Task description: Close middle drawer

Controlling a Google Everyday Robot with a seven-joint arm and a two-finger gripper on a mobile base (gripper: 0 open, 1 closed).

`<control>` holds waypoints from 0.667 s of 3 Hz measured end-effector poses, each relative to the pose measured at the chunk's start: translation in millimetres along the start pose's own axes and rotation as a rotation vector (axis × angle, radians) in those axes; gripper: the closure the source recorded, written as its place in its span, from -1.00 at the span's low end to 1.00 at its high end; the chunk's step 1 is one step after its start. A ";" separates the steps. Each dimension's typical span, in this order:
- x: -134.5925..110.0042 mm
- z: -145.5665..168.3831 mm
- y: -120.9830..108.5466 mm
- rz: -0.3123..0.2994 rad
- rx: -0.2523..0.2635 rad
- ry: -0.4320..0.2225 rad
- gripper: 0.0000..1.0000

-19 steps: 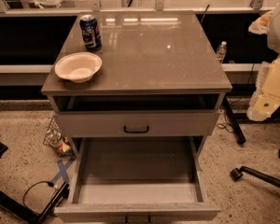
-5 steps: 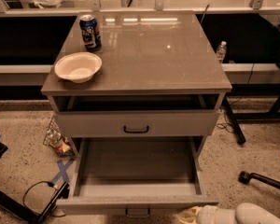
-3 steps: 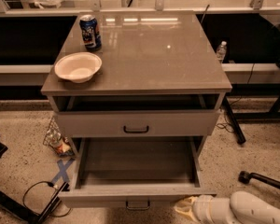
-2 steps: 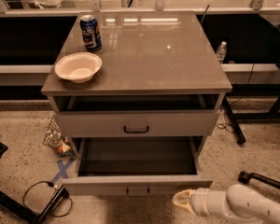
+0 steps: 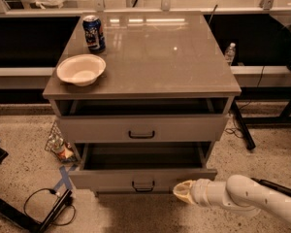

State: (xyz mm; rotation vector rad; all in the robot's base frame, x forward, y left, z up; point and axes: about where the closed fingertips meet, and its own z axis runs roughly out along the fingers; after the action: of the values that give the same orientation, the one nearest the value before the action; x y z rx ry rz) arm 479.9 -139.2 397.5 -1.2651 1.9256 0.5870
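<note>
The middle drawer [image 5: 106, 178] is the lower grey drawer of the cabinet. It stands partly open, with its flat front and small dark handle [image 5: 142, 185] facing me and a strip of its tray [image 5: 140, 157] showing behind. My gripper [image 5: 184, 191], cream-tipped on a white arm coming in from the lower right, is against the right end of that drawer front, at its lower edge. Above it, the similar top drawer [image 5: 141, 128] with a black handle is also out a little.
A blue soda can [image 5: 94, 33] and a white bowl [image 5: 81, 69] sit on the left of the cabinet top [image 5: 165, 57]. A water bottle [image 5: 229, 53] stands behind on the right. A black cable [image 5: 43, 203], blue tape [image 5: 64, 178] and litter [image 5: 58, 144] lie on the floor left; a dark stand leg [image 5: 242, 127] lies to the right.
The middle drawer has slid steadily back into the cabinet, from far out to partly open. My gripper came down from the upper right and has moved forward with the drawer front.
</note>
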 end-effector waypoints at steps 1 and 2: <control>0.0 0.1 0.0 0.000 0.000 0.000 1.00; -7.5 9.9 -16.2 -0.008 0.018 -0.028 1.00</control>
State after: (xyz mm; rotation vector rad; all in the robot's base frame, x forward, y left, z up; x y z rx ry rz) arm 499.8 -134.5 397.7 -1.2465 1.8986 0.5797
